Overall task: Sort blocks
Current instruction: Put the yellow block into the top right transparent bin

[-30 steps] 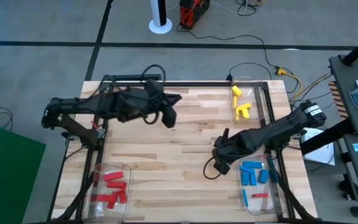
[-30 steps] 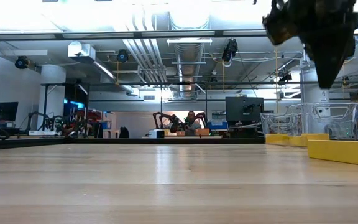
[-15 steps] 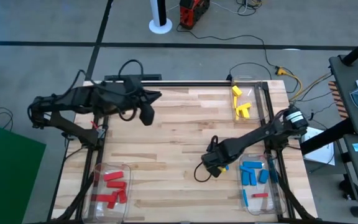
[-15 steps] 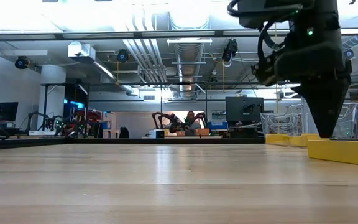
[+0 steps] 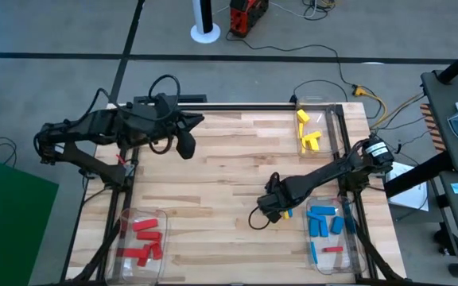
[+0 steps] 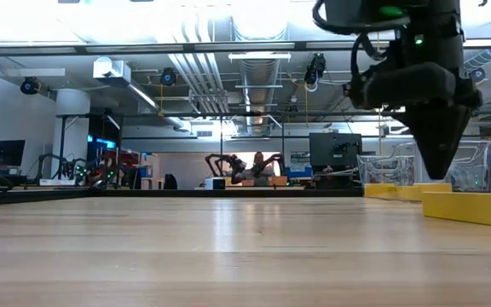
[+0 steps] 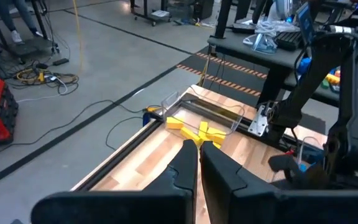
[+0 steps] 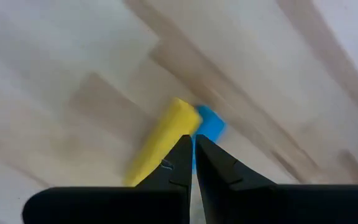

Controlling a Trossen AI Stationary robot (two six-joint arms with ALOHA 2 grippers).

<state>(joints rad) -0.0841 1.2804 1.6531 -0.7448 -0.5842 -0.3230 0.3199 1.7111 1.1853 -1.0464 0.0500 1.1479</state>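
Landmark: bin with blue blocks (image 5: 327, 222), at the table (image 5: 229, 175) near right corner.

Right gripper (image 5: 270, 213): just beside that bin, on its inner side, low over the wood; fingers nearly closed, slim gap between tips, nothing held. Directly ahead of the tips in the right wrist view: yellow block (image 8: 157, 140) lying flat, a blue block (image 8: 209, 124) touching its far end.

Left gripper (image 5: 186, 146): well apart from the bin, toward the far left of the table, raised; fingers almost together, empty.

Other yellow blocks (image 5: 308, 135): in the bin beyond the landmark, far right corner. Red blocks (image 5: 143, 238): in the bin across the table, near left corner
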